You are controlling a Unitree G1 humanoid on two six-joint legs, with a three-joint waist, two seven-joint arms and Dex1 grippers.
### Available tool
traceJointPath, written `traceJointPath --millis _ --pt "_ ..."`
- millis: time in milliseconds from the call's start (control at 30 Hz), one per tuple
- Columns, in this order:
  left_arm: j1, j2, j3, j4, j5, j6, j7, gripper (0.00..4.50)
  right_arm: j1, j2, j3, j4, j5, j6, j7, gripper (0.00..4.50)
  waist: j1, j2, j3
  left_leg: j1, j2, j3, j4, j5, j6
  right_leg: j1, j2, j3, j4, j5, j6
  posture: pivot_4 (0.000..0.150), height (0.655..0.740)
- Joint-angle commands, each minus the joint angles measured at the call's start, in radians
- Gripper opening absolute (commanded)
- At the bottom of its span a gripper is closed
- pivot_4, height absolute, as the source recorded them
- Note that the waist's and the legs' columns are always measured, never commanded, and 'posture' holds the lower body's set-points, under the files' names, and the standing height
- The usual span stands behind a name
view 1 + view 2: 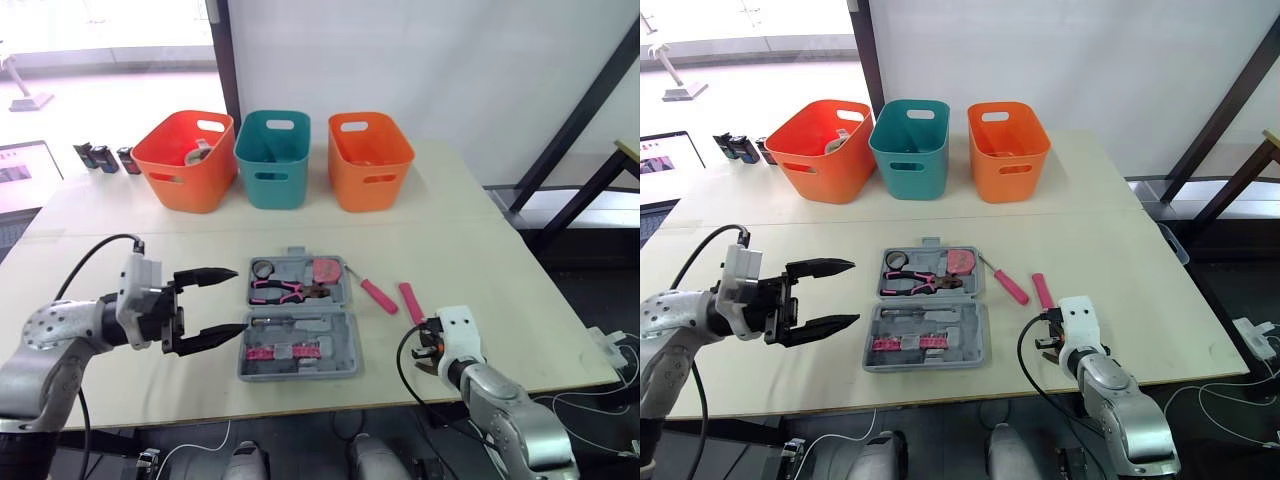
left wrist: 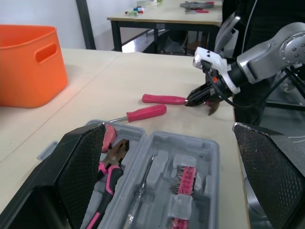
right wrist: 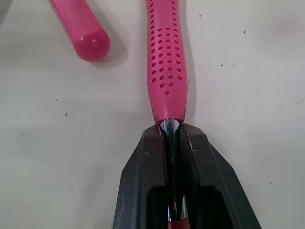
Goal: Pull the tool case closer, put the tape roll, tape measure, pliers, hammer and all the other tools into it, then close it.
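Note:
The grey tool case (image 1: 345, 332) lies open in the middle of the table. Pink-handled pliers (image 1: 280, 290), a ring-shaped tape roll (image 1: 263, 268) and a pink tape measure (image 1: 326, 270) lie in its far half, and pink bits (image 1: 285, 352) in the near half. My left gripper (image 1: 235, 300) hovers open just left of the case. To the right of the case, my right gripper (image 3: 170, 129) is shut on the metal neck of the pink-handled hammer (image 3: 167, 71), low over the table. A pink-handled screwdriver (image 1: 378, 295) lies between hammer and case.
Two orange baskets (image 1: 185, 160) (image 1: 370, 160) and a teal basket (image 1: 272, 158) stand in a row at the back. Small dark objects (image 1: 105, 158) sit at the far left. The table's right edge (image 1: 560, 300) is close to the right arm.

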Motion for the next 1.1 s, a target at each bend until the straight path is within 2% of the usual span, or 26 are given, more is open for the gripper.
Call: traceJointPath --millis 33,133,300,400,567,767,900,967,1100 --pt "-0.015 0.002 0.006 -0.015 -0.005 -0.009 0.002 4.5 0.01 0.019 -0.019 0.032 -0.004 0.017 0.001 1.76 -0.001 0.0 0.0 0.0 0.0 0.0 0.0 0.0 0.0 0.0 0.0 0.0 0.0 0.0 0.0 0.15 0.74" --pt "-0.018 0.003 0.006 -0.01 -0.004 -0.01 0.0 4.5 0.018 0.023 -0.037 0.025 -0.009 0.03 0.001 3.29 -0.002 0.0 0.0 0.0 0.0 0.0 0.0 0.0 0.0 0.0 0.0 0.0 0.0 0.0 0.0 0.15 0.74" --pt "-0.017 0.003 0.008 -0.007 -0.005 -0.01 -0.001 4.5 0.044 0.025 -0.047 -0.031 -0.002 0.059 0.014 3.29 0.0 0.0 0.0 0.0 0.0 0.0 0.0 0.0 0.0 0.0 0.0 0.0 0.0 0.0 0.0 0.15 0.74" --pt "-0.017 0.001 0.006 -0.004 -0.002 -0.012 0.0 4.5 0.051 0.028 -0.033 -0.046 -0.009 0.064 0.017 2.43 0.0 0.0 0.0 0.0 0.0 0.0 -0.001 0.0 0.0 0.0 0.0 0.0 -0.001 0.0 0.0 0.15 0.74" --pt "-0.022 -0.003 0.005 0.001 -0.002 -0.013 0.003 4.5 0.049 0.056 -0.041 -0.051 -0.012 0.069 0.008 0.08 0.0 0.0 0.0 0.0 0.0 0.0 -0.001 0.0 0.0 0.0 0.0 0.0 -0.001 0.0 0.0 0.15 0.74" --pt "-0.026 -0.005 0.01 0.008 0.003 -0.019 0.01 4.5 -0.006 0.02 -0.034 -0.061 -0.044 -0.002 0.038 0.03 -0.002 0.0 0.0 0.0 0.0 0.0 -0.001 0.0 0.0 0.0 0.0 0.0 -0.001 0.0 -0.001 0.15 0.74" --pt "-0.032 -0.006 0.021 0.021 0.0 -0.018 0.017 4.5 -0.042 -0.016 -0.07 -0.149 -0.032 -0.02 0.069 0.03 -0.001 0.002 0.002 -0.001 0.0 0.0 -0.001 0.0 0.0 -0.001 -0.001 0.0 -0.001 0.0 -0.001 0.15 0.74" --pt "-0.038 -0.002 0.032 0.037 0.0 -0.019 0.023 4.5 -0.077 -0.06 -0.091 -0.254 -0.027 -0.02 0.091 0.03 0.0 0.004 0.002 -0.004 0.0 0.0 -0.001 0.0 0.0 -0.005 0.0 0.0 0.0 0.0 0.0 0.15 0.74" --pt "-0.031 0.012 0.052 0.062 0.003 -0.028 0.015 4.5 -0.238 -0.145 -0.075 -0.363 0.07 0.045 0.211 0.03 -0.004 0.005 0.003 -0.007 0.0 0.001 -0.001 0.0 0.0 -0.008 0.0 0.0 0.001 0.0 0.0 0.15 0.74"
